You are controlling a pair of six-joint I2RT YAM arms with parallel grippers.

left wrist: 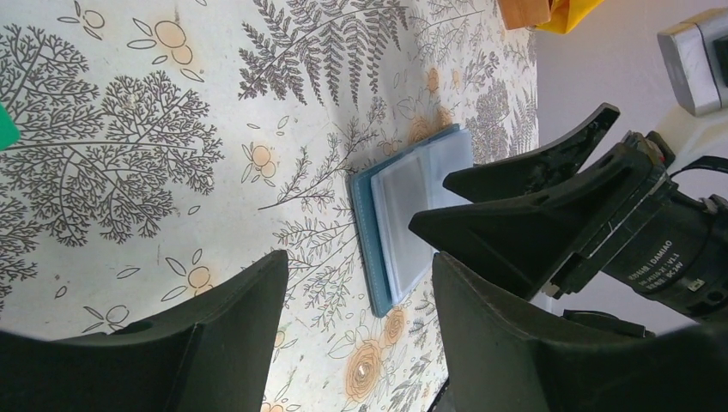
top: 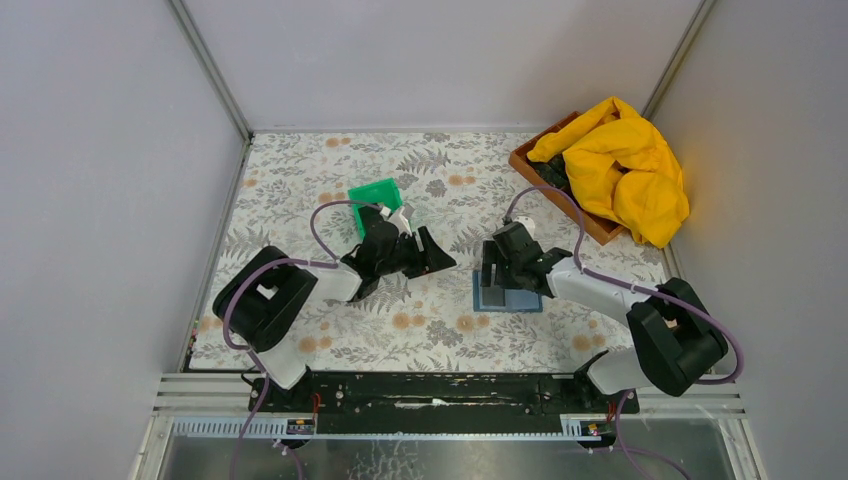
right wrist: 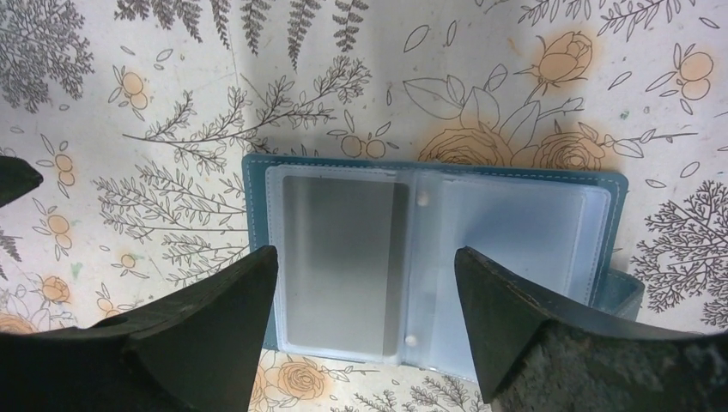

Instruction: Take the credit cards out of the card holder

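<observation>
The steel-blue card holder (right wrist: 433,257) lies open and flat on the floral table, and also shows in the top view (top: 520,300) and the left wrist view (left wrist: 371,232). A grey credit card (right wrist: 343,257) sits inside its left clear sleeve. The right sleeve (right wrist: 515,232) looks pale, and I cannot tell if it holds a card. My right gripper (right wrist: 365,256) is open, pointing down just above the holder (top: 495,272), with its jaws astride the card's sleeve. My left gripper (left wrist: 359,262) is open and empty, low over the table (top: 440,258) to the left of the holder.
A bright green tray (top: 378,195) lies behind the left gripper. A wooden box (top: 590,220) with a yellow cloth (top: 625,165) stands at the back right. Grey walls close in the table on three sides.
</observation>
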